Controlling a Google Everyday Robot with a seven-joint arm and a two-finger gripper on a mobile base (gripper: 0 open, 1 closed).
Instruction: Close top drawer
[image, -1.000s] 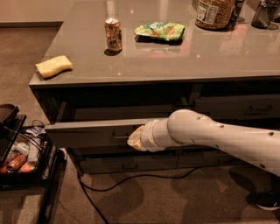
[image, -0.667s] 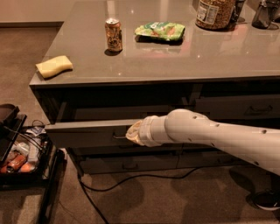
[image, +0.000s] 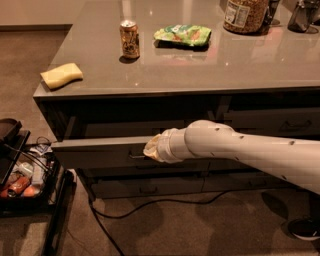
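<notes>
White arm (image: 240, 147) outstretched, jaws at top drawer (image: 95, 152)

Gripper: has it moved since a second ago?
Yes. The gripper edged left along the top drawer front, closer to below the can on the counter; the drawer stayed put.

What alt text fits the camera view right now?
The top drawer is partly open under a grey counter, and the gripper is at the drawer's front, by the handle. On the counter sit a can, a green bag and a yellow sponge.
</notes>
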